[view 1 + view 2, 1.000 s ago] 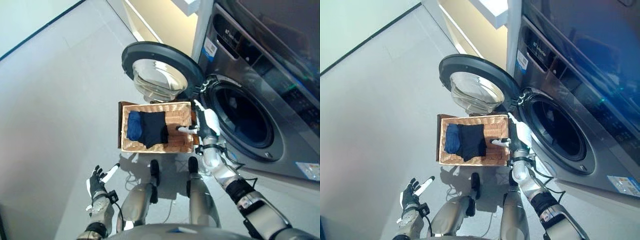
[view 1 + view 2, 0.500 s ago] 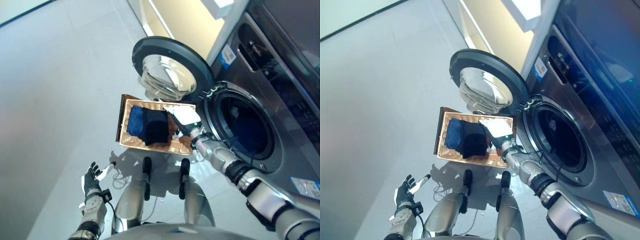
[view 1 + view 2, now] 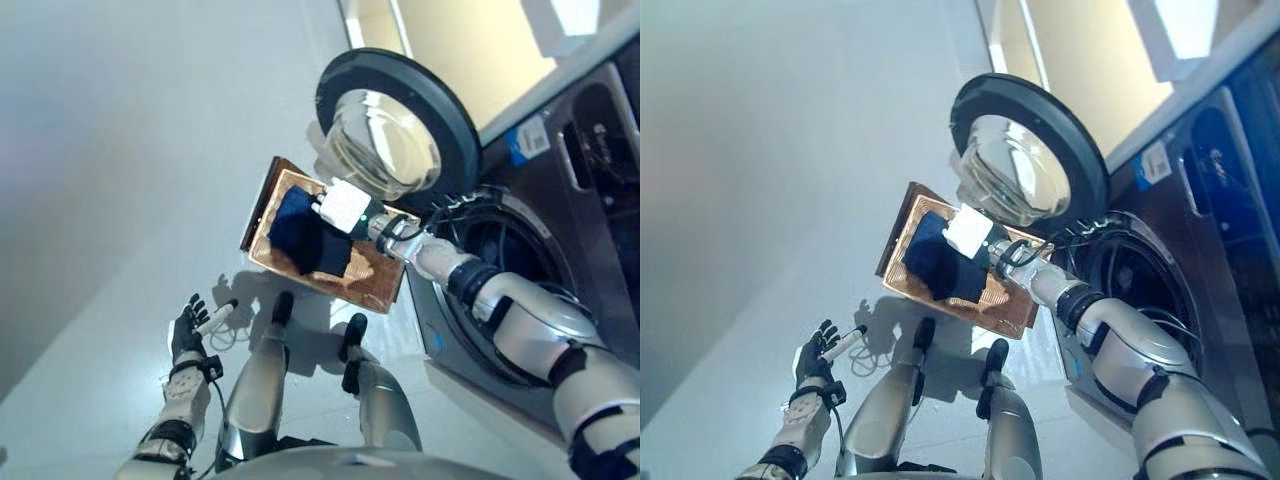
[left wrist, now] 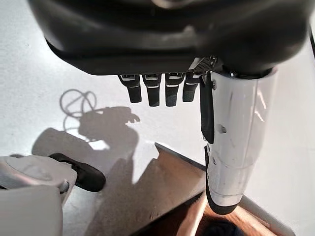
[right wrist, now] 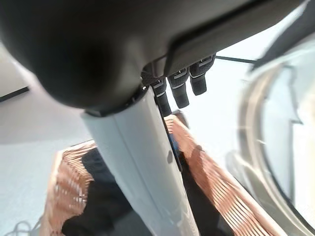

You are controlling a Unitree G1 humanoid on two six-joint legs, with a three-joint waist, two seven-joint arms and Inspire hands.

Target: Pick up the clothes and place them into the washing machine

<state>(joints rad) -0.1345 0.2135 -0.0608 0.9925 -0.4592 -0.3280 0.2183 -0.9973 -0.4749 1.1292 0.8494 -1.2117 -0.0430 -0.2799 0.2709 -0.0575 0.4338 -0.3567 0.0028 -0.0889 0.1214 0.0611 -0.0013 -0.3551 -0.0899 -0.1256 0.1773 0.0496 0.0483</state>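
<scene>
Left eye view: right hand [image 3: 345, 207] over basket [image 3: 375, 280] clothes [image 3: 310, 240], fingers straight; left hand [image 3: 187, 333] idle, fingers relaxed.

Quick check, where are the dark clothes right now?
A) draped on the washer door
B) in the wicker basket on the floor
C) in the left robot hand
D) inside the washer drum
B: the dark clothes lie in the basket, with the right robot hand open above them and the left robot hand open and empty out by the floor.

Matt dark clothes [image 3: 310, 238] in a rough woven wicker basket [image 3: 372, 285].
</scene>
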